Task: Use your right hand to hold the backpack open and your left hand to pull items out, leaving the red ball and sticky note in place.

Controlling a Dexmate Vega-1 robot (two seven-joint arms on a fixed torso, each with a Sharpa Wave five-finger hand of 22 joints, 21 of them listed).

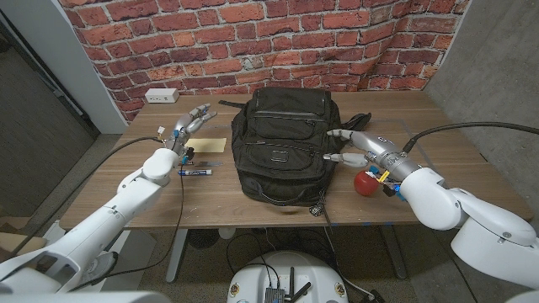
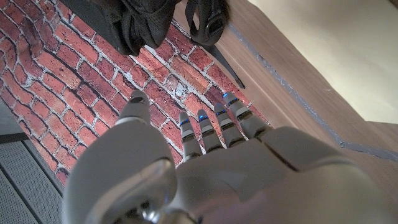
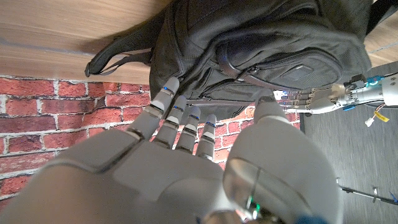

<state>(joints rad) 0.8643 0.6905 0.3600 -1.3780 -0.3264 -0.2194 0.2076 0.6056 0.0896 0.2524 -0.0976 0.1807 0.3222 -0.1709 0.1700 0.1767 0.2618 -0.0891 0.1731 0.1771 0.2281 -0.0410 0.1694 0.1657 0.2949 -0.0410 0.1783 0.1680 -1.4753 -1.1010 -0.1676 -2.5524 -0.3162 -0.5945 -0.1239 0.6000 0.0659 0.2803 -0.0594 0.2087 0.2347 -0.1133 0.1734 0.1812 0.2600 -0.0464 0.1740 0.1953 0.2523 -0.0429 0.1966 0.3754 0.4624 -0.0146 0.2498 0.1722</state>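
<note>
My left hand [image 1: 187, 126] hovered over the table's [image 1: 135, 202] left part, fingers spread apart, holding nothing, near the yellow sticky note [image 1: 209, 145]. A blue marker [image 1: 194, 172] lay just in front of that note. The black backpack [image 1: 282, 143] sat mid-table, lying flat, front pocket facing up; I couldn't tell if its main zipper was open. My right hand [image 1: 360, 148] sat at the backpack's right side, fingers extended toward the fabric, apart, gripping nothing that I could see. The red ball [image 1: 366, 182] rested on the table just beside my right wrist.
</note>
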